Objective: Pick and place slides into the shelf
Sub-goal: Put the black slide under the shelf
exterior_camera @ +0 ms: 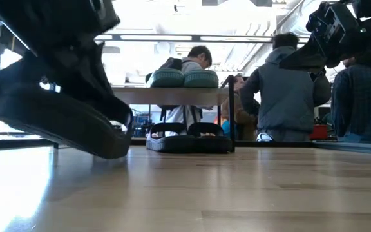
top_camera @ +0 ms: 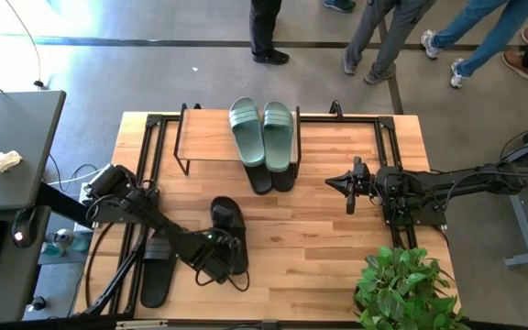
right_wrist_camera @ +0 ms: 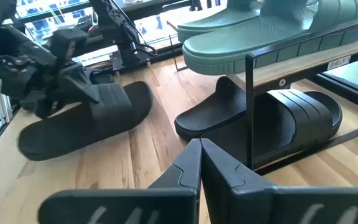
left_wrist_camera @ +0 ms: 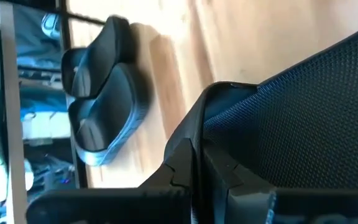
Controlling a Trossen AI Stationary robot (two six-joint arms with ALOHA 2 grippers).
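Our left fingers (top_camera: 220, 259) clamp a black rubber slide (top_camera: 228, 231) lifted off the wooden table (top_camera: 319, 247) at seven o'clock; our right fingers (top_camera: 350, 186) hover pressed together, empty, at three o'clock.

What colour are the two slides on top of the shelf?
Sage green slides on the shelf; the right wrist view shows them best.
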